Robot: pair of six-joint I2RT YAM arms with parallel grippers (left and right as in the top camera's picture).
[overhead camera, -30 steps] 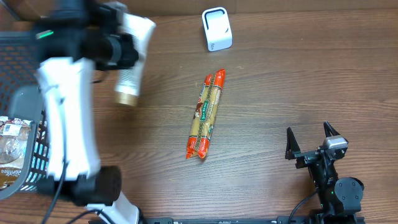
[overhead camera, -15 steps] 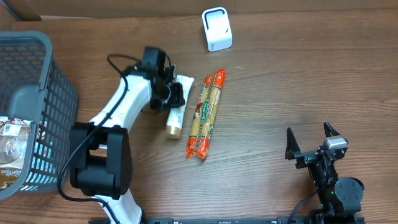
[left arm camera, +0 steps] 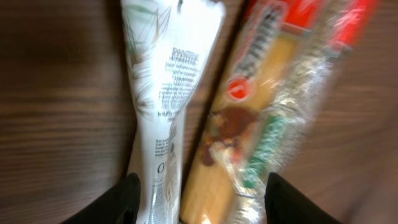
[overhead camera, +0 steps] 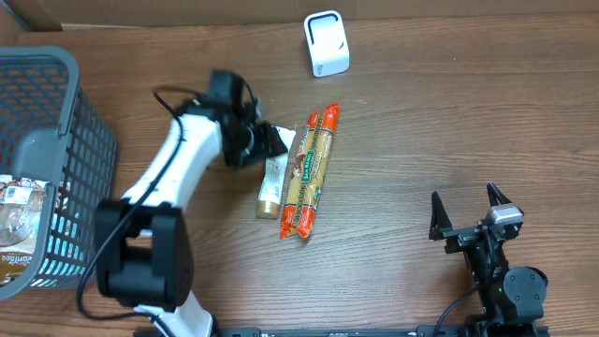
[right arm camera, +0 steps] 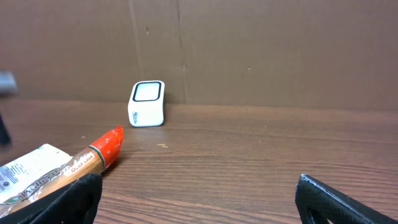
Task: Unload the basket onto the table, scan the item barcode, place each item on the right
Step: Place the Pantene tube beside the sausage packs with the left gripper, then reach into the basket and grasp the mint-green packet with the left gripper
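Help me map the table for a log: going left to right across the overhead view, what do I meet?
Basket → tube → pasta pack → right gripper.

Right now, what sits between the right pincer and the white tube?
The overhead view shows the orange pasta pack lying alongside the white tube, on the side facing the right pincer; the rest is bare table.

White tube (overhead camera: 272,178), perhaps gold-capped
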